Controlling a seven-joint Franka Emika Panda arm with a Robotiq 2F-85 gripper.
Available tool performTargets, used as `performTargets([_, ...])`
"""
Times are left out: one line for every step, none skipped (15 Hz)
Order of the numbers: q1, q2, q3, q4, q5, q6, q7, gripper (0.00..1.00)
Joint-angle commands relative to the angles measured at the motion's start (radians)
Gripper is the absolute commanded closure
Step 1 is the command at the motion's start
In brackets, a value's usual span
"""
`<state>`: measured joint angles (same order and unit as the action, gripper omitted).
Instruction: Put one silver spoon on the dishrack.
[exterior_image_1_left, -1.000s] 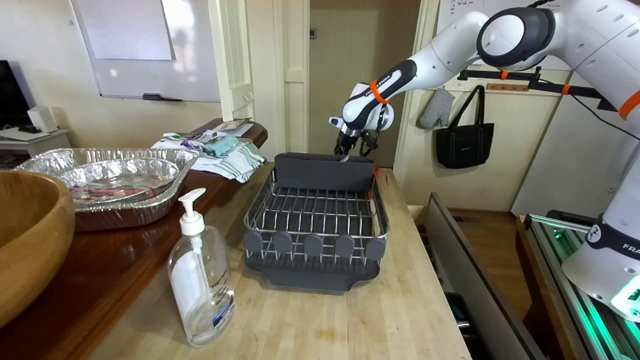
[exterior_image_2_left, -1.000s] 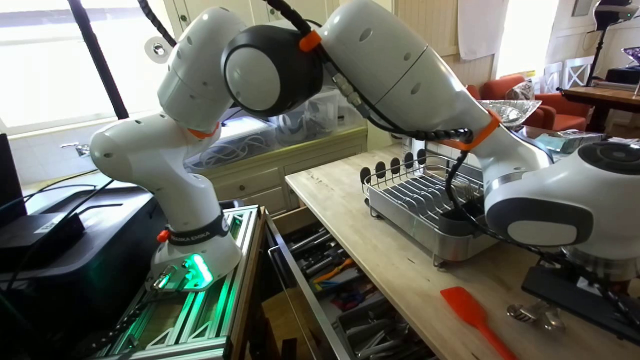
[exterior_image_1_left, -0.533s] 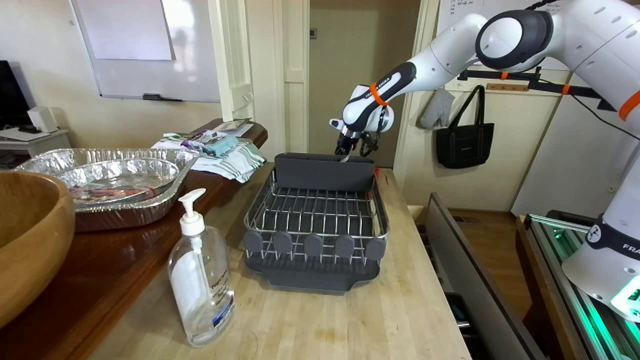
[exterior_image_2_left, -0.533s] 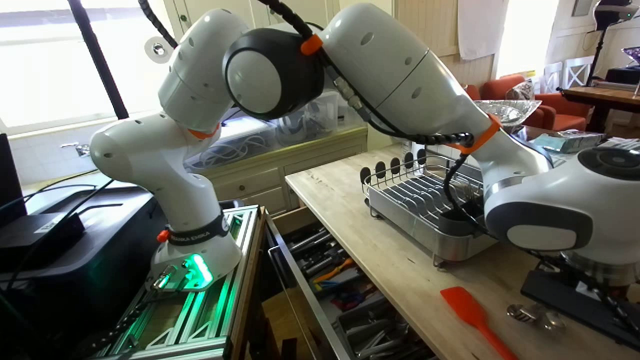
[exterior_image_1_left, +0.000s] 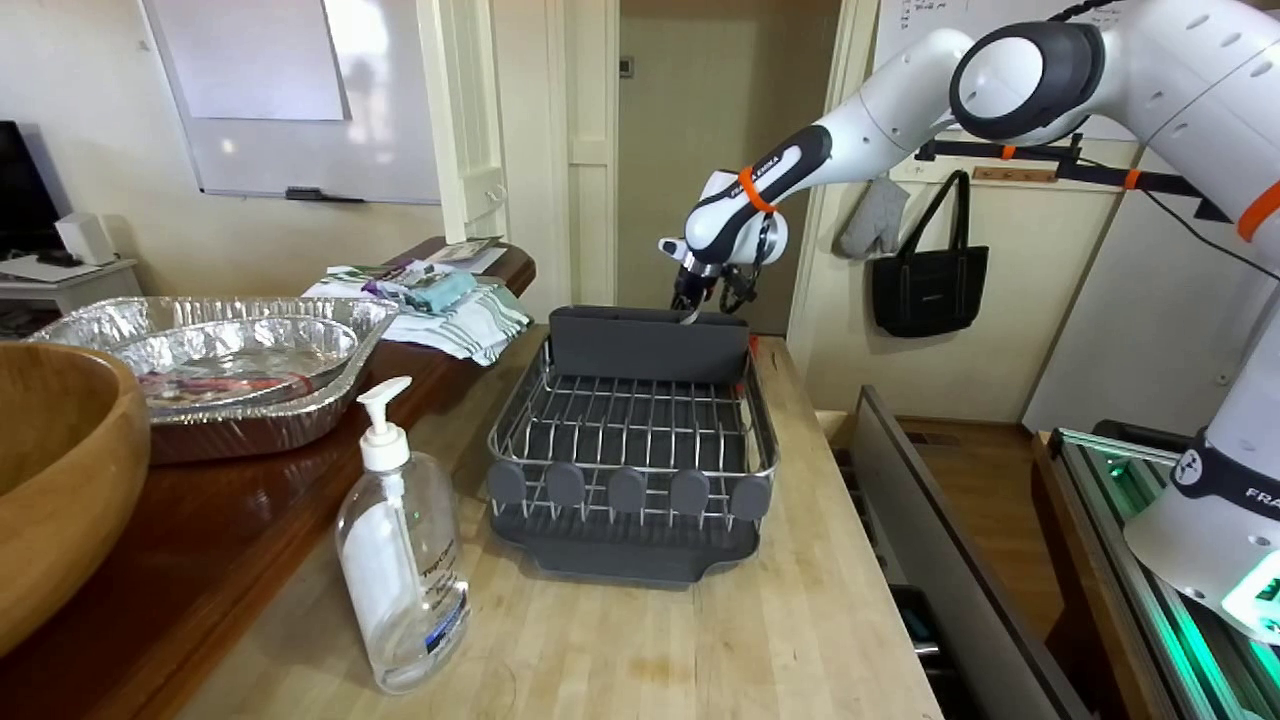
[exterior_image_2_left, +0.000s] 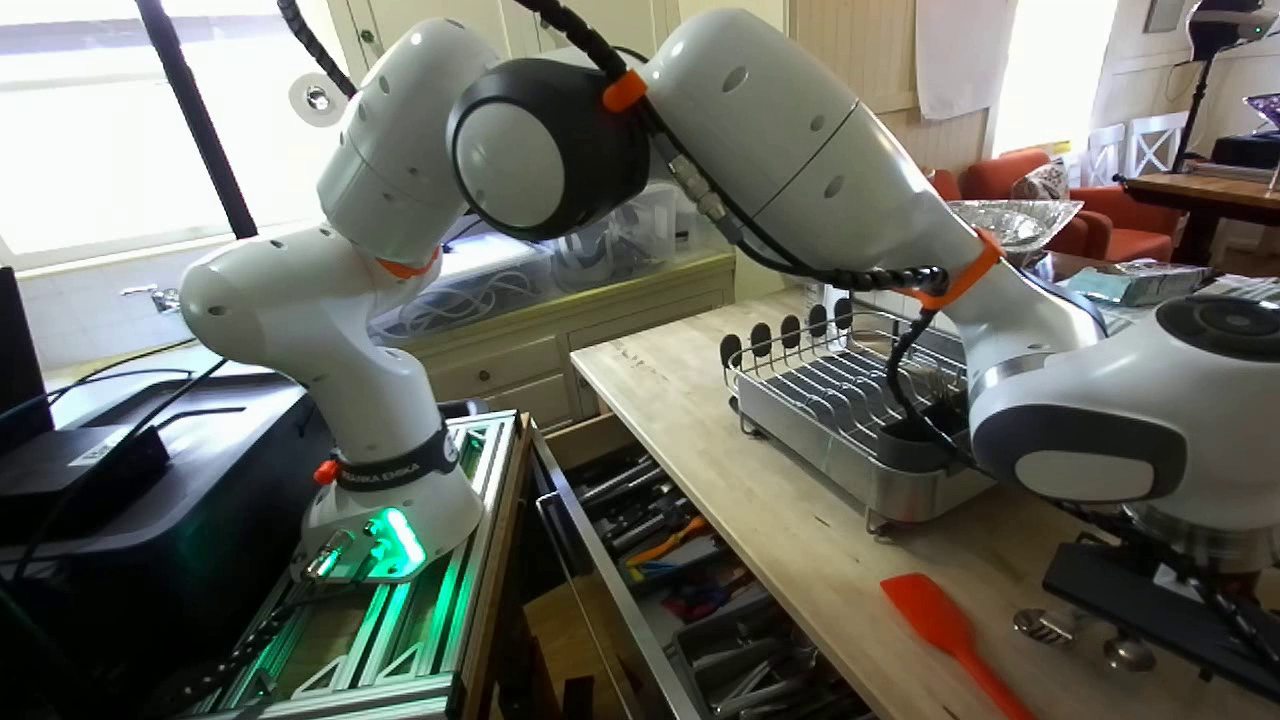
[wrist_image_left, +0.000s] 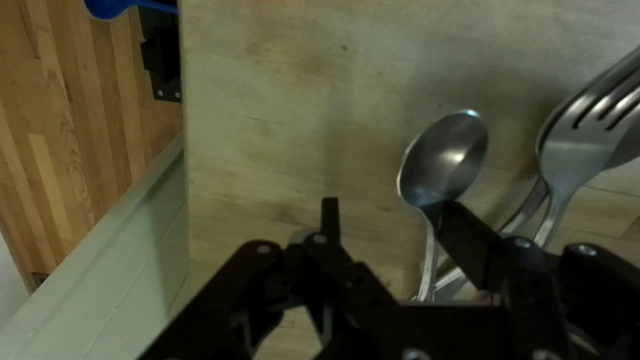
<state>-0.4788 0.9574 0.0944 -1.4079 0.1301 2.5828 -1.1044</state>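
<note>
On the wooden counter (wrist_image_left: 280, 90), the silver spoon (wrist_image_left: 442, 160), its bowl farther from the fork (wrist_image_left: 570, 160) than before, shows between the parted fingers of the gripper (wrist_image_left: 394, 219); utensils (exterior_image_2_left: 668, 540) lie in the open drawer (exterior_image_1_left: 940, 560).

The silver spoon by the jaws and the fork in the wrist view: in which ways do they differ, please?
Shape: the silver spoon ends in a smooth oval bowl; the fork splits into tines.
Pose: in this view the fork slants more than the spoon.
Framing: the spoon's bowl shows whole, while the fork's tines run past the right edge.
Shared: both are shiny grey metal.
</note>
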Motion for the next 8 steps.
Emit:
performTargets([0.012, 0.042, -0.018, 0.039, -0.017, 0.019, 0.012, 0.17])
performTargets([0.013, 0.042, -0.019, 0.040, -0.018, 0.018, 0.013, 0.11])
performTargets([0.013, 0.043, -0.019, 0.041, -0.018, 0.017, 0.013, 0.03])
performTargets([0.012, 0.044, -0.018, 0.042, -0.017, 0.017, 0.012, 0.00])
performTargets([0.010, 0.044, -0.015, 0.043, -0.015, 0.015, 0.009, 0.00])
performTargets([0.008, 0.043, -0.012, 0.043, -0.013, 0.010, 0.008, 0.00])
performTargets([0.007, 0.043, -0.009, 0.043, -0.012, 0.011, 0.006, 0.00])
performTargets([0.006, 0.043, -0.008, 0.044, -0.011, 0.011, 0.005, 0.00])
